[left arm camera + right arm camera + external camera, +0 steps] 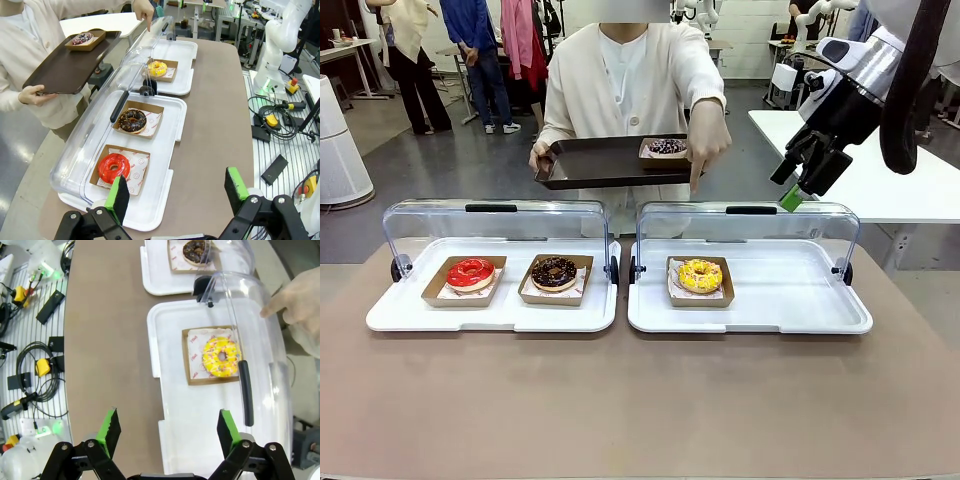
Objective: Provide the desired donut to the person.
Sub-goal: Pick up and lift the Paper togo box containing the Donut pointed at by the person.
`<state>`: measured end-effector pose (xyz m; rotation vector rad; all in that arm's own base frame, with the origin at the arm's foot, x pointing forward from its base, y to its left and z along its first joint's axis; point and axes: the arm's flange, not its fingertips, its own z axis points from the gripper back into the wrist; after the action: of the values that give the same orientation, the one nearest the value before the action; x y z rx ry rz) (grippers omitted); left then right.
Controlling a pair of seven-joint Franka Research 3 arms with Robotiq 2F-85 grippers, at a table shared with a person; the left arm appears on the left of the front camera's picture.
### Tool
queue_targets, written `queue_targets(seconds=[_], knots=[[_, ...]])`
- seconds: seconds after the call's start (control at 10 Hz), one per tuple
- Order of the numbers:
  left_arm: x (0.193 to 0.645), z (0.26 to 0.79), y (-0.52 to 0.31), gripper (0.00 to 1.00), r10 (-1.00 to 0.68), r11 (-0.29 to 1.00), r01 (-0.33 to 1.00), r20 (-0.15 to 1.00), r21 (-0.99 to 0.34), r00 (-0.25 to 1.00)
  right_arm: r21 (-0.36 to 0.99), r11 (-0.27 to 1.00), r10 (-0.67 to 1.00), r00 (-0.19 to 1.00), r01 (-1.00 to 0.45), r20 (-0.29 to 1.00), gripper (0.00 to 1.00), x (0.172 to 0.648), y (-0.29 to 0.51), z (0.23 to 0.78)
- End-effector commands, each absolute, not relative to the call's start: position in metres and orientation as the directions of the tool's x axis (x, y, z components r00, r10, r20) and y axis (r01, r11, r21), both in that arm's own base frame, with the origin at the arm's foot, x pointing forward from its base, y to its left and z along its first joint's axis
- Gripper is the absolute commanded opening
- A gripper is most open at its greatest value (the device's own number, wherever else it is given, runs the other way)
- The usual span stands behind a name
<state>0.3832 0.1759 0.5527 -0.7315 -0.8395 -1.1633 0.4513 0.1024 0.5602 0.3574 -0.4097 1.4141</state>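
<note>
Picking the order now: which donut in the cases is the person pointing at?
The yellow donut, alone in the right case, under the person's pointing finger; the red donut and chocolate donut share the left case.

I see the yellow-iced donut (pixel 700 274) lying flat in its brown card tray (pixel 671 265), inside the right-hand white case (pixel 750 322). The person (pixel 620 90) in the cream cardigan stands at the far side, one hand (pixel 708 145) pointing a finger down toward it.
</note>
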Motion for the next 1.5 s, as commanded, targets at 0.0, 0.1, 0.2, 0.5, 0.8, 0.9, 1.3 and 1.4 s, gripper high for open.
queue_targets(seconds=[0.0,0.1,0.2,0.5,0.8,0.9,1.3,1.4], knots=[[0.382,0.553,0.176,1.0,-0.474,0.235,0.97,0.865,-0.054,0.163,-0.003,0.126,0.872,0.109,-0.992,0.477,1.0,0.451,0.102,0.56],[0.382,0.553,0.176,1.0,-0.474,0.235,0.97,0.865,-0.054,0.163,0.005,0.081,0.917,0.076,-0.997,0.391,1.0,0.45,0.135,0.552],[0.382,0.553,0.176,1.0,-0.474,0.235,0.97,0.865,-0.054,0.163,0.005,0.067,0.949,0.066,-0.998,0.31,1.0,0.446,0.161,0.544],[0.382,0.553,0.176,1.0,-0.474,0.235,0.97,0.865,-0.054,0.163,0.05,0.03,0.99,0.037,-0.998,0.138,1.0,0.424,0.218,0.51],[0.382,0.553,0.176,1.0,-0.474,0.235,0.97,0.865,-0.054,0.163,0.062,0.099,0.991,0.103,-0.993,0.082,1.0,0.435,0.258,0.456],[0.382,0.553,0.176,1.0,-0.474,0.235,0.97,0.865,-0.054,0.163,0.067,0.1,0.991,0.105,-0.993,0.085,1.0,0.44,0.267,0.443],[0.382,0.553,0.176,1.0,-0.474,0.235,0.97,0.865,-0.054,0.163,0.05,0.013,0.994,0.018,-0.999,0.11,1.0,0.455,0.283,0.408],[0.382,0.553,0.176,1.0,-0.474,0.235,0.97,0.865,-0.054,0.163,0.068,0.008,0.998,0.012,-0.998,0.06,1.0,0.456,0.285,0.42]])
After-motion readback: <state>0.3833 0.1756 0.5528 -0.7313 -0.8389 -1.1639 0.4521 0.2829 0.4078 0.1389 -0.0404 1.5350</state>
